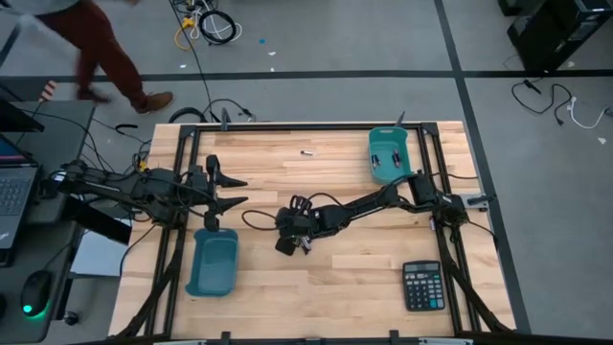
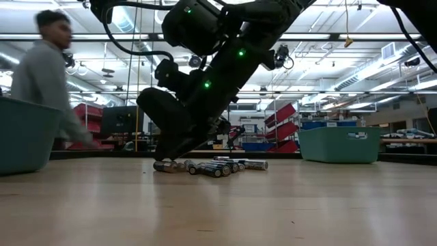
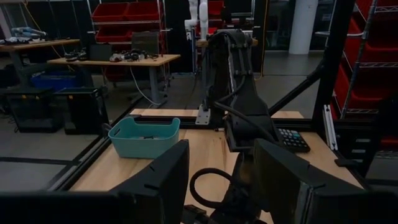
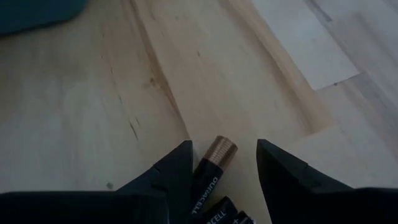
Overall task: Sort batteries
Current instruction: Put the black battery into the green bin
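Observation:
A heap of small black and silver batteries lies on the wooden table near its middle. My right gripper slants down onto the heap's end, open, with one black copper-tipped battery lying between its fingers. In the high view the gripper covers the heap. My left gripper waits open and level above the table's left side, with nothing between its fingers. My right gripper has a finger on either side of the copper-tipped battery, which lies flat on the table, lengthwise between them. One finger is right beside the battery's side; whether it touches I cannot tell. The other finger stands apart from it.
One teal bin stands near the left front, another at the far right with a few cells in it. A lone battery lies toward the far edge. A black calculator sits front right. A person walks beyond the table.

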Controlling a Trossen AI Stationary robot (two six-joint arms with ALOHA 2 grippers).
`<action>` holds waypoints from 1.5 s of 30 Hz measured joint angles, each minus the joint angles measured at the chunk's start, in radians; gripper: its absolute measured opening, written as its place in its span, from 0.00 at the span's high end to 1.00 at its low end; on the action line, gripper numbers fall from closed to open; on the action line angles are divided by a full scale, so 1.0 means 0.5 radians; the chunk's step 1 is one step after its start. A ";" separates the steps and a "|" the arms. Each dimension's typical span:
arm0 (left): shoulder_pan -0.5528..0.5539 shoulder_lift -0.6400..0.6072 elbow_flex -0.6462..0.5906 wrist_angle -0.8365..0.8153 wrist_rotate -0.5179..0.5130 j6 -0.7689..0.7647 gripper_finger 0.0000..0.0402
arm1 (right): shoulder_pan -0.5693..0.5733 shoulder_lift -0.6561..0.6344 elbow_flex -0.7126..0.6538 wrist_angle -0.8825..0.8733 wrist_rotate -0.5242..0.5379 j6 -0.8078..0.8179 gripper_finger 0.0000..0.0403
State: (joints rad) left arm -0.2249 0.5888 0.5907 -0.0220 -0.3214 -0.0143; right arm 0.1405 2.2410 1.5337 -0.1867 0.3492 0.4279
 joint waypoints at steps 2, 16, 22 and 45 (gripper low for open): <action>0.000 0.000 0.000 -0.001 0.000 0.000 0.55 | -0.001 0.000 0.000 0.001 -0.004 0.001 0.60; 0.000 0.000 0.000 -0.001 0.000 0.002 0.55 | -0.014 0.011 0.000 0.011 -0.006 0.000 0.61; 0.000 0.002 0.000 -0.019 0.000 -0.002 0.55 | -0.014 0.082 0.002 0.082 -0.029 0.002 0.61; 0.001 0.027 0.000 -0.049 -0.001 -0.034 0.55 | -0.046 0.101 0.004 0.099 -0.059 -0.033 0.90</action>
State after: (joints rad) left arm -0.2245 0.6025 0.5907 -0.0463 -0.3218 -0.0311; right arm 0.1174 2.2917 1.5356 -0.1370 0.3199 0.4112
